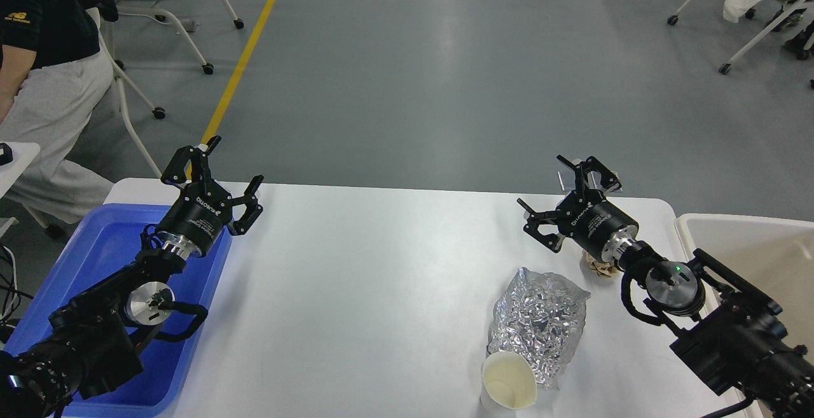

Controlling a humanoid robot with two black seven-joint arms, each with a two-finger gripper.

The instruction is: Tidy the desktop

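The white desktop [381,278] fills the lower half of the head view. On its right part lies a crumpled silver foil bag [540,322], with a white paper cup [509,381] standing upright just in front of it. A small tan crumpled scrap [598,266] peeks out from under my right wrist. My left gripper [232,163] hovers open over the desktop's far left corner, nothing between its fingers. Open as well and empty, my right gripper [559,186] hangs above the far right edge, behind the foil bag.
A blue plastic tray [95,259] sits at the left edge under my left arm. A beige rectangular bin [750,246] stands at the right edge. Beyond the table are grey floor, a yellow line, a seated person [51,87] at far left, and rolling chairs.
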